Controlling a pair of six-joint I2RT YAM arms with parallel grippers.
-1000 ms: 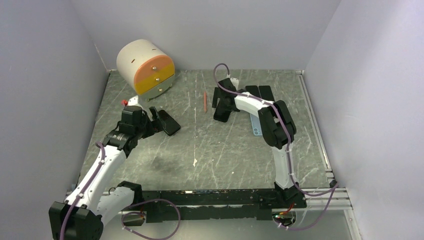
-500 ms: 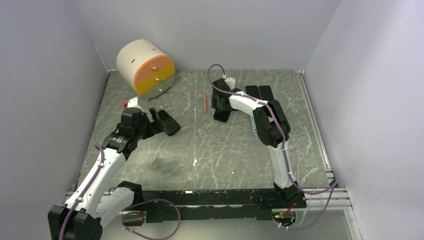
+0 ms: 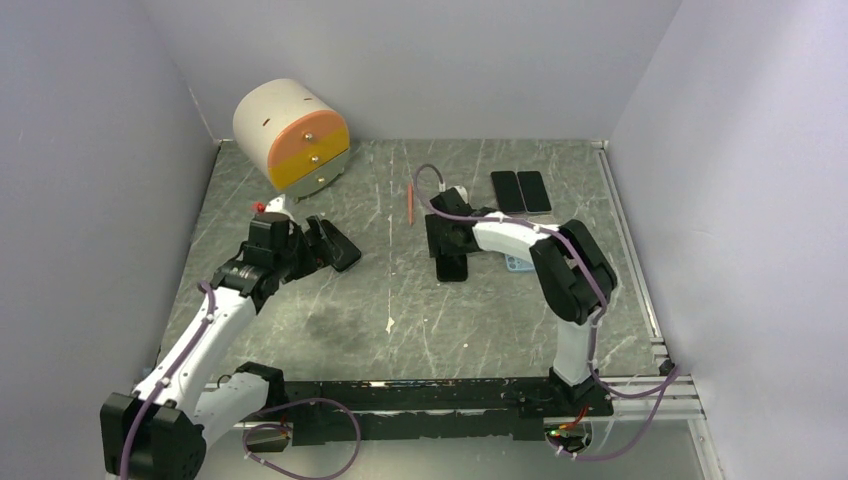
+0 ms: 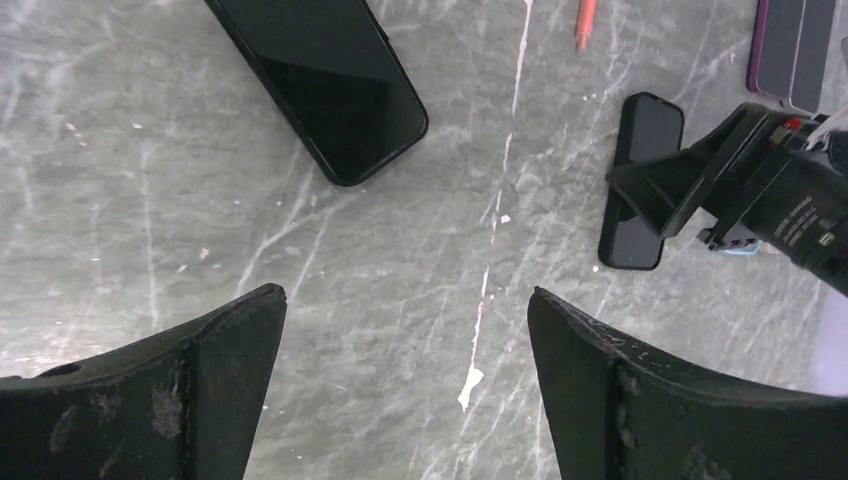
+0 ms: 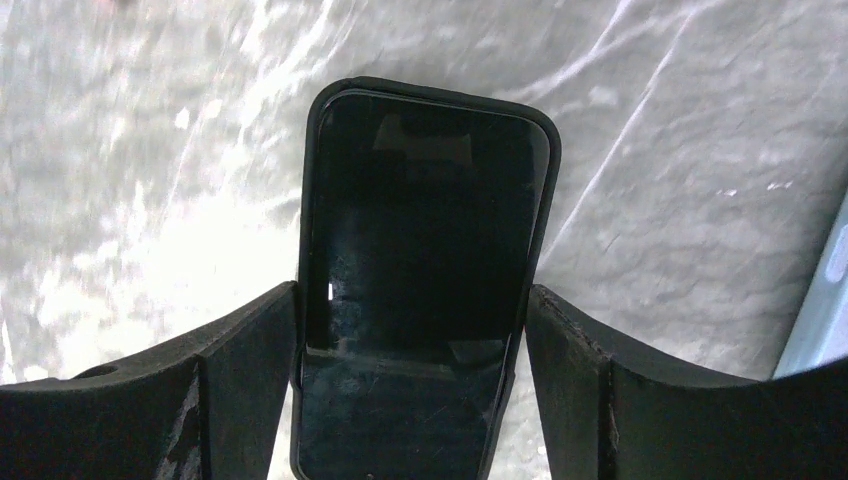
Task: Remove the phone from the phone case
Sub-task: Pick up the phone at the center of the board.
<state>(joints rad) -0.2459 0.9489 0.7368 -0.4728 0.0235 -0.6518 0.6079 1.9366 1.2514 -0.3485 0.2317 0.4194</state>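
A black phone in a black case (image 5: 425,250) lies flat on the marble table, screen up. My right gripper (image 5: 412,300) is shut on it, one finger against each long side. In the top view this gripper (image 3: 448,243) sits mid-table with the cased phone (image 3: 453,268) sticking out toward the front. The left wrist view shows the same phone (image 4: 640,185). My left gripper (image 4: 405,295) is open and empty above bare table. A second black phone-like slab (image 4: 325,85) lies just beyond it. In the top view the left gripper (image 3: 312,240) is beside that slab (image 3: 338,246).
A cream cylinder with orange and yellow drawers (image 3: 292,135) stands at the back left. A red pen (image 3: 410,203) lies behind my right gripper. Two dark slabs (image 3: 521,191) lie at the back right. A pale blue flat piece (image 3: 516,265) lies under the right arm.
My right gripper has moved from the back of the table toward the front with the cased phone in it, uncovering the two dark slabs. My left gripper has shifted slightly.
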